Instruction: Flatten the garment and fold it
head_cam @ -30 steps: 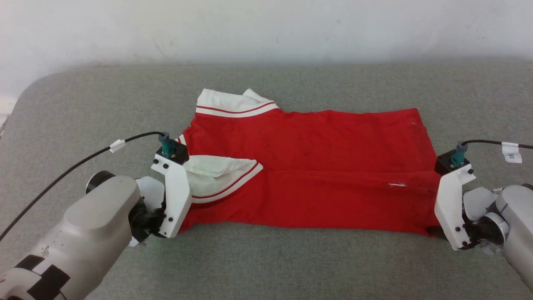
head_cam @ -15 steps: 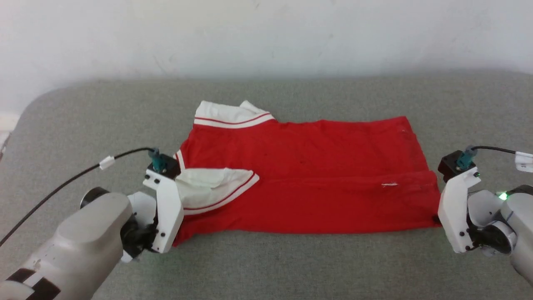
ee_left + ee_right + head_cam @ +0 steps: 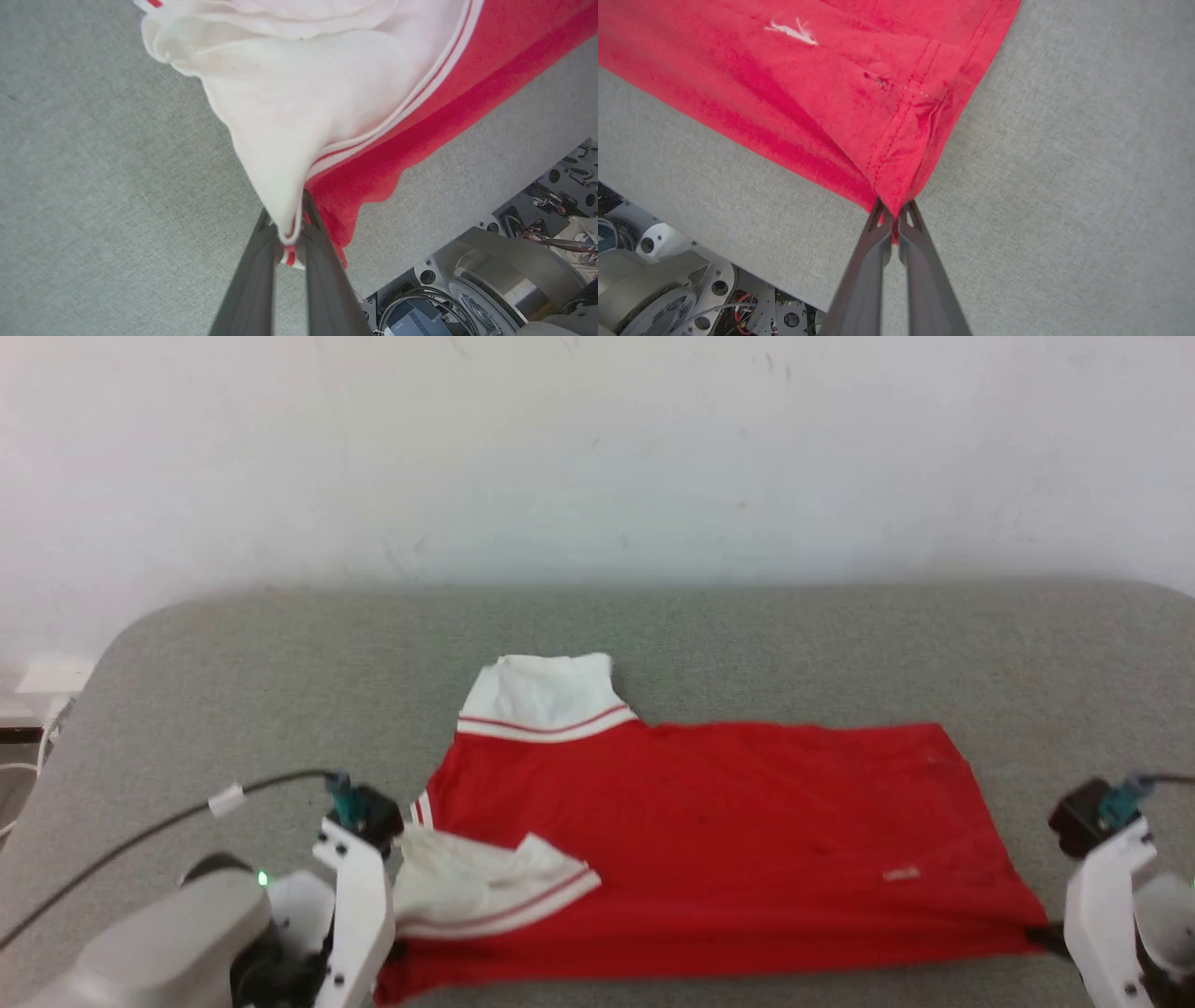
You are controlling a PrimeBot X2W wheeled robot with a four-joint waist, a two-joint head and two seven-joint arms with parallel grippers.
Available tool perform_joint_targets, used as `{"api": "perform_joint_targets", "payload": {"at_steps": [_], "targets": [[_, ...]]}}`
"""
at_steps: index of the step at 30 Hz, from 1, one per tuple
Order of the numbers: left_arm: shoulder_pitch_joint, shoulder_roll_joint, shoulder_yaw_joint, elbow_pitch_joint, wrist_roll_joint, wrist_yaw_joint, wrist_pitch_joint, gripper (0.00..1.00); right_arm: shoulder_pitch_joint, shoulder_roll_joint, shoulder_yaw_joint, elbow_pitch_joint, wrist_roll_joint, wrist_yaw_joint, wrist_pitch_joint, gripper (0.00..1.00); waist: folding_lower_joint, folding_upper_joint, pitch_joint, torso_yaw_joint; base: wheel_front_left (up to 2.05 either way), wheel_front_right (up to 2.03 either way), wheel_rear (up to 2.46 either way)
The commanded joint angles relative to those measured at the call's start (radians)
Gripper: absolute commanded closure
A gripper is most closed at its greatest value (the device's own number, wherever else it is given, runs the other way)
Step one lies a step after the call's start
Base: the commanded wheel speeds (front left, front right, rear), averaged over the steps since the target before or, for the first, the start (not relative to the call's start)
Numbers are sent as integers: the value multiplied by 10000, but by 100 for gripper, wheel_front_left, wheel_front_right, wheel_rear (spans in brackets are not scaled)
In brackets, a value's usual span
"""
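Left pincer clamped on sleeve edge, lower left of head view; right pincer pinching hem corner, lower right. Probably stretching near edge of shirt for clean fold.

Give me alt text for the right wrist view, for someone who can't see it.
The right claw is shut on the hemmed corner of the red garment, pinched between its two dark fingers. The garment spreads across a grey surface, a small white mark near the top; the robot's base shows at lower left.
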Motion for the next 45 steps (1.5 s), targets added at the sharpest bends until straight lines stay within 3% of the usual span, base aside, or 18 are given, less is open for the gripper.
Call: {"api": "perform_joint_targets", "payload": {"at_steps": [1, 7, 13, 14, 15, 16, 17, 18, 26, 30, 32, 33, 40, 45], "targets": [[446, 217, -64, -220, -35, 8, 55, 100, 478, -267, -62, -203, 84, -21, -1, 100, 2, 0, -125, 101, 0, 0, 0], [1290, 535, -94, -517, -76, 87, 59, 100, 1601, -593, -327, -482, 89, -21, 78, 100, 2, 0, -27, 131, 0, 0, 0], [1595, 186, -50, 64, -209, 367, -200, 100, 2156, -17, -578, 48, -160, -21, 130, 100, 2, 0, 268, 172, 0, 0, 0], [1602, 106, -40, 215, -216, 377, -249, 100, 2199, 107, -620, 162, -229, -21, 101, 79, 2, 0, 286, 181, 0, 0, 0], [1605, 25, -13, 347, -217, 380, -345, 100, 2227, 211, -658, 249, -310, -21, 69, 44, 2, 0, 292, 185, 0, 0, 0], [1606, -46, 14, 458, -198, 377, -476, 87, 2252, 303, -717, 293, -349, -21, 20, 0, 2, 0, 277, 190, 0, 0, 0], [1607, -100, 18, 539, -167, 359, -572, 10, 2268, 379, -810, 310, -390, -21, -79, 0, 2, 0, 239, 196, 0, 0, 0], [1606, -117, 18, 586, -130, 327, -669, 0, 2283, 426, -896, 289, -458, -21, -192, 0, 2, 0, 189, 199, 0, 0, 0], [1130, 554, 197, -394, 321, 187, -1287, 0, 2760, 448, -2705, -593, -1058, -21, -1966, 0, 2, 0, -279, 228, 0, 0, 0], [468, 941, 662, -1171, 687, 575, -1744, 0, 3140, 907, -4246, -1057, -1941, -21, -3180, 0, 2, 0, -254, 151, 0, 0, 0], [64, 1013, 871, -1369, 1048, 797, -2074, 0, 3312, 1431, -5218, -1241, -2582, -21, -3861, 0, 2, 0, -153, 61, 0, 0, 0], [64, 1013, 871, -1369, 1048, 797, -2074, 0, 3312, 1431, -5218, -1241, -2582, -21, -3861, 0, 2, 0, -153, 61, 0, 0, 0], [-1266, 439, 1346, -766, 2290, 1400, -3302, 0, 4002, 3873, -8017, -2550, -4766, -21, -5162, 0, 2, 0, 575, -421, 0, 0, 0], [-2222, -261, 1826, 398, 2355, 1486, -3821, 0, 4352, 5652, -9405, -3853, -5992, -21, -6123, 0, 2, 0, 1425, -834, 0, 0, 0]]}}
